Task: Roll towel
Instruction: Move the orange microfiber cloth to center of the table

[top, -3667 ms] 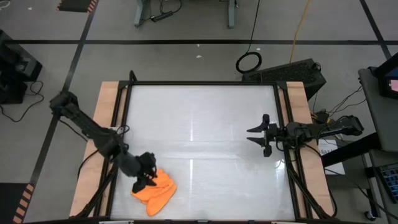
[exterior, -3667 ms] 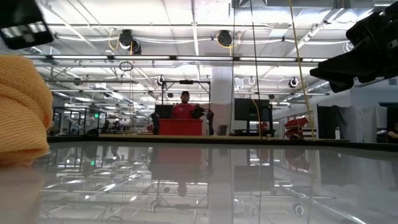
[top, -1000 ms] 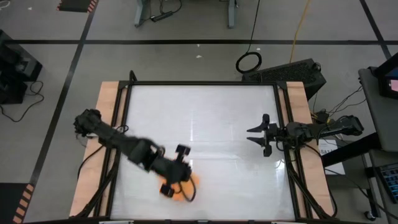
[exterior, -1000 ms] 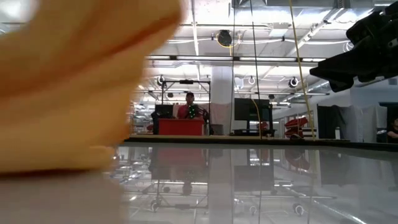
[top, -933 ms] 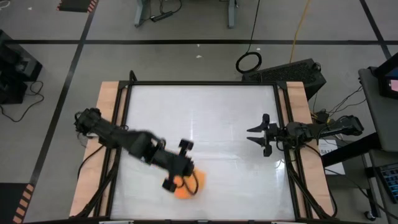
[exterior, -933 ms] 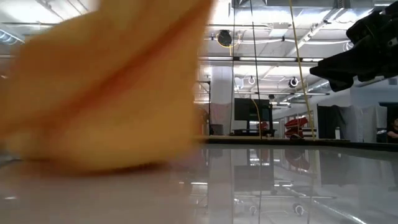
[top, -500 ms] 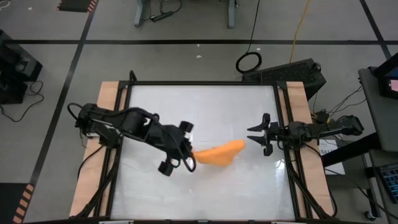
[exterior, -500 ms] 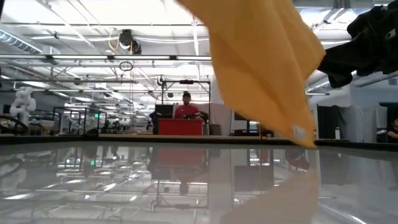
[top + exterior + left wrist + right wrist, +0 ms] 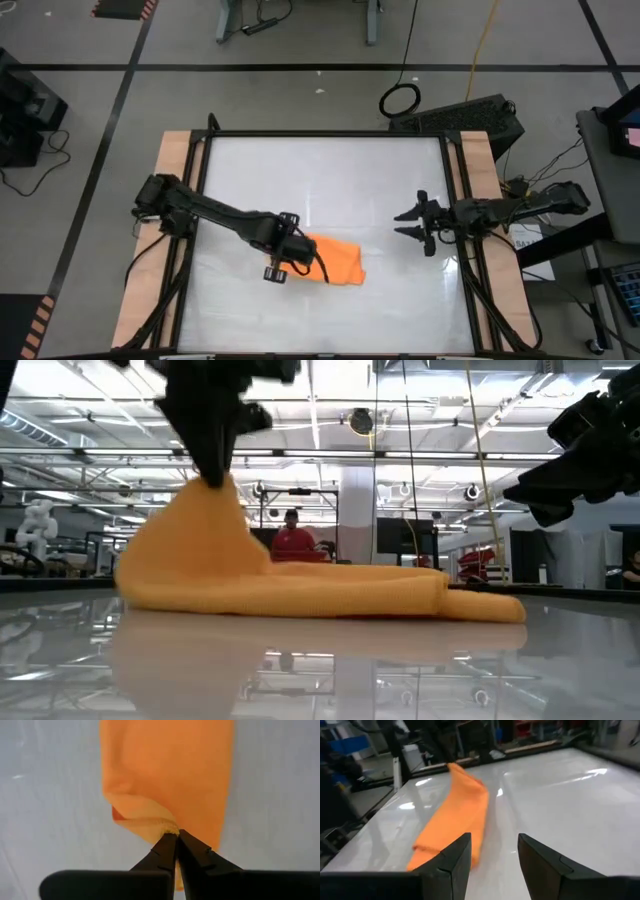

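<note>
The orange towel (image 9: 340, 263) lies as a long folded strip on the white table, a little nearer than its middle. The strip runs toward the table's right, and its far end (image 9: 495, 610) rests flat. My left gripper (image 9: 303, 250) stands over the towel's left end, shut on it (image 9: 176, 834). In the low view that end rises in a peak (image 9: 212, 485) under the fingers. My right gripper (image 9: 408, 223) hovers open at the table's right side, pointing at the towel (image 9: 457, 815) from a distance (image 9: 495, 852). My left gripper pinches a bunched edge (image 9: 169, 827) at the towel's left end between its two fingertips. The fingers come from above, pointing down. The pinched end is drawn up into a peak off the table, and the rest of the towel (image 9: 330, 592) lies slack on the surface.
Wooden rails (image 9: 178, 180) and a black frame (image 9: 325, 134) border the table. Bare tabletop (image 9: 320, 180) stretches from the towel to the far edge. Beyond the table, a person (image 9: 292, 540) stands in the room behind a red object.
My left gripper has swung in from the table's near edge toward its middle, carrying the towel. The bunched towel was flung out toward the right, clear of the table. It has now dropped into a long strip on the surface, with only the held end still raised.
</note>
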